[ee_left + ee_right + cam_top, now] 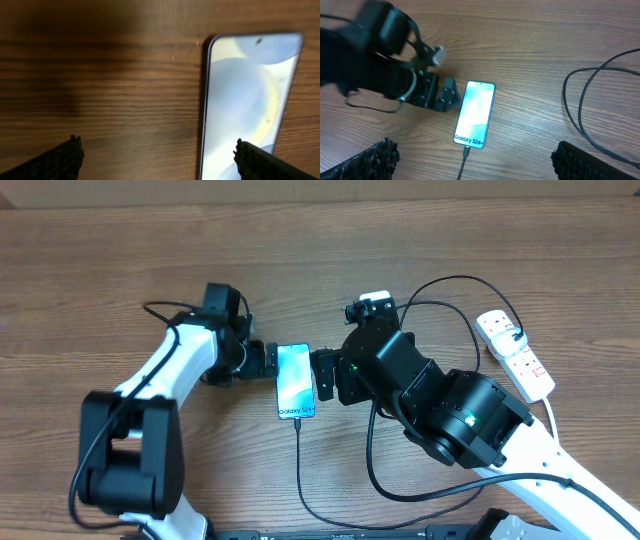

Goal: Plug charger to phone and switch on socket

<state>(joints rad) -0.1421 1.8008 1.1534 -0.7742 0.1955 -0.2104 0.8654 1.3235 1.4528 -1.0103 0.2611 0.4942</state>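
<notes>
The phone (296, 383) lies flat on the wooden table, its light blue screen lit with "Galaxy S24+" at its near end. The charger (300, 455), a thin black cable, runs from the table's front edge up to the phone's near end, where its connector (466, 151) sits at the port. My left gripper (268, 361) is open just left of the phone; in its wrist view one fingertip (262, 162) hangs over the phone (250, 100). My right gripper (322, 377) is open just right of the phone (475, 114). The white socket (517, 355) lies at the far right.
A black plug (512, 335) sits in the socket's far outlet, its cable (440, 290) looping behind the right arm. The right arm's own black cable loops (400, 480) above the table in front of it. The left arm's base (130, 450) stands at the front left.
</notes>
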